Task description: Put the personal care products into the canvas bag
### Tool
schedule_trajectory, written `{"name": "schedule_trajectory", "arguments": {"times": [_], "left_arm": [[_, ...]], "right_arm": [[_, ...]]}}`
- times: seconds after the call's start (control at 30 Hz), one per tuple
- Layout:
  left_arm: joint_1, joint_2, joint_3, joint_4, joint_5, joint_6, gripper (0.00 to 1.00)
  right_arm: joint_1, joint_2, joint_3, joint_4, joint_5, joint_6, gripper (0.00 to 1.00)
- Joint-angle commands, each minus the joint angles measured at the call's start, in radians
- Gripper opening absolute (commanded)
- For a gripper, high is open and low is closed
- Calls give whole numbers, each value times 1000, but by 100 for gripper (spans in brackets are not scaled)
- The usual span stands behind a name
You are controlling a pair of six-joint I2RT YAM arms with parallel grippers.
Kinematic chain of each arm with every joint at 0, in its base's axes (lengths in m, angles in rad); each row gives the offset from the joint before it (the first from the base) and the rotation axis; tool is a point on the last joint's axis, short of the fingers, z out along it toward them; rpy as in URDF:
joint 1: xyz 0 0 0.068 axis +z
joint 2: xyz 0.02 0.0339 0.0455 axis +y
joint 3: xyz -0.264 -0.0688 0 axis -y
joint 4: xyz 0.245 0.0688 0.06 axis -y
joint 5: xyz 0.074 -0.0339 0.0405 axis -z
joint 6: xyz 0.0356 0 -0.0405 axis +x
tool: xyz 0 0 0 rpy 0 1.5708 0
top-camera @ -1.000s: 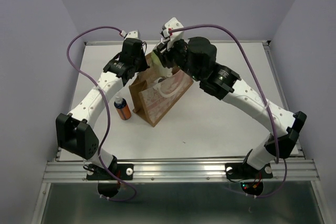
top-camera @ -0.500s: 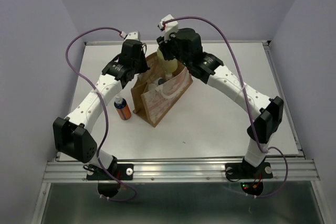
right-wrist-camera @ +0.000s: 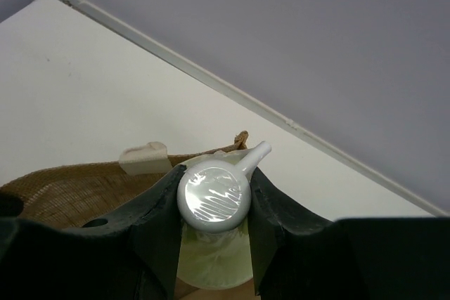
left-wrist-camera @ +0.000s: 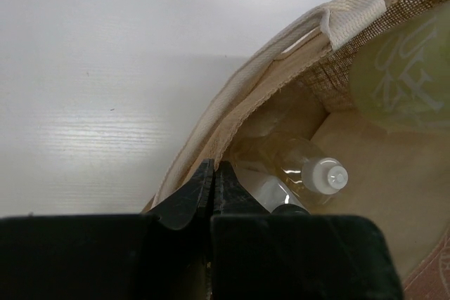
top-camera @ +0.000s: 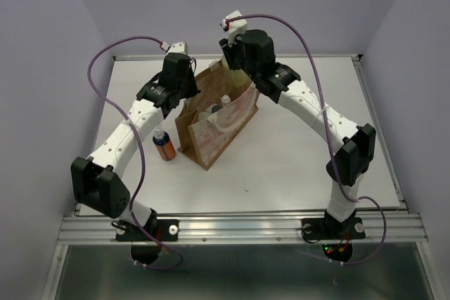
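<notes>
The canvas bag (top-camera: 211,135) stands upright mid-table, its mouth open. My left gripper (top-camera: 185,93) (left-wrist-camera: 213,171) is shut on the bag's left rim (left-wrist-camera: 232,114) beside the cream strap. My right gripper (top-camera: 233,61) (right-wrist-camera: 214,172) is shut on the pale yellow-green bottle (right-wrist-camera: 213,265) with a white pump cap (right-wrist-camera: 213,198), held over the bag's far corner (right-wrist-camera: 241,138). This bottle (left-wrist-camera: 404,68) also shows in the left wrist view. Inside the bag lie a clear amber bottle with a white cap (left-wrist-camera: 309,170) (top-camera: 226,100) and a white bottle (left-wrist-camera: 267,191). An orange bottle (top-camera: 164,146) stands on the table left of the bag.
The white table (top-camera: 295,159) ends at a raised metal rail (top-camera: 281,55) at the back, close behind the bag and my right gripper. Purple cables (top-camera: 105,61) loop above both arms.
My right gripper has carried the pale yellow-green bottle from over the bag's mouth back toward its far corner, and the arm's elbow has swung left. The left gripper has kept its hold.
</notes>
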Motion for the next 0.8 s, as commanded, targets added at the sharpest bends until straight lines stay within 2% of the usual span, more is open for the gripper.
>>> {"name": "schedule_trajectory", "arguments": {"times": [0.0,0.37,0.77], "left_arm": [[-3,-9,38,15,-29,17,0],[-3,5,54,8,-44,20,0],[-3,14,72,-3,-49,19,0]], "right_arm": [[-48,-15,76,181,64,-69,1],[-118,-10,-56,184,-90,64,1],[-128,-48,-260,190,-41,106,1]]}}
